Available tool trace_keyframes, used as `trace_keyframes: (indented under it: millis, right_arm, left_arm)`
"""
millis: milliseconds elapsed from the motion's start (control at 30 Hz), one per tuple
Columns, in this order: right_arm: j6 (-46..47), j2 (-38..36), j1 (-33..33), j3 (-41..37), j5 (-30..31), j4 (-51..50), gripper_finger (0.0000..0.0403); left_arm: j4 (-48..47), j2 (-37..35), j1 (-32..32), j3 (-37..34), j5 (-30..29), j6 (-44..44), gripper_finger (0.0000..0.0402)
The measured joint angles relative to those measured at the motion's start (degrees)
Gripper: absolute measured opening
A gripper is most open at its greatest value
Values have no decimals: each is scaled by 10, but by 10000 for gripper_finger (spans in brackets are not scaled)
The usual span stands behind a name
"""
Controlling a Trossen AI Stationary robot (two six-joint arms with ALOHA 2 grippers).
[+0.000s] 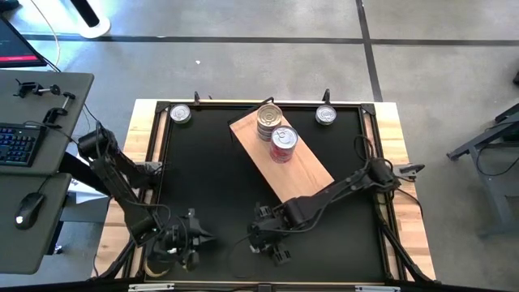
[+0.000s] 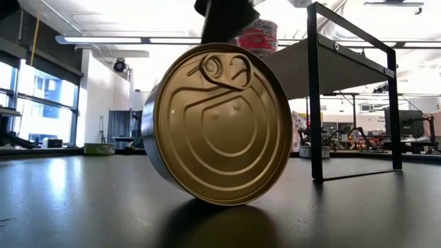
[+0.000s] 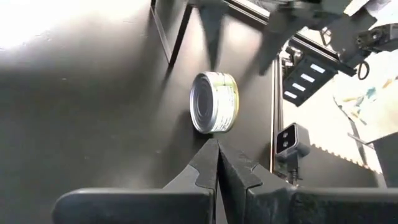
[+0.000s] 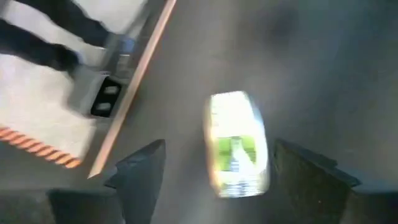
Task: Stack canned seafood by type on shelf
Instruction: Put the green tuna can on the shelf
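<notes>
Tin [image 2: 219, 124]: round, flat, gold pull-tab lid, green-labelled side; stands on edge on the black counter [image 1: 203, 178], near front. Right hand [image 4: 217, 168]: fingers spread wide, above tin, not gripping. Left hand [image 3: 217, 163]: closed, empty, pointing at tin

You have one gold-lidded can [image 2: 217, 124] standing on its edge, two cans [image 1: 276, 134] on the tilted wooden shelf [image 1: 304, 170], and two silver cans [image 1: 180, 114] at the worktop's far corners.
</notes>
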Motion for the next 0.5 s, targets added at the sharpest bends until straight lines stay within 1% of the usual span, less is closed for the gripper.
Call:
trace_keyframes:
  millis: [67, 133, 233, 300, 500]
  right_arm:
    - [-13, 5, 0, 0, 34, 0, 288]
    - [-10, 12, -4, 0, 43, 2, 288]
    - [15, 25, -7, 0, 3, 0, 289]
    - [12, 34, -7, 0, -17, 2, 289]
    - [5, 66, -9, 0, -9, 9, 288]
  left_arm:
    - [-1, 0, -1, 0, 0, 14, 0]
    - [0, 0, 0, 0, 1, 31, 0]
    - [0, 0, 0, 0, 4, 52, 0]
    - [0, -4, 0, 0, 14, 71, 0]
    - [-10, -52, 0, 0, 30, 160, 0]
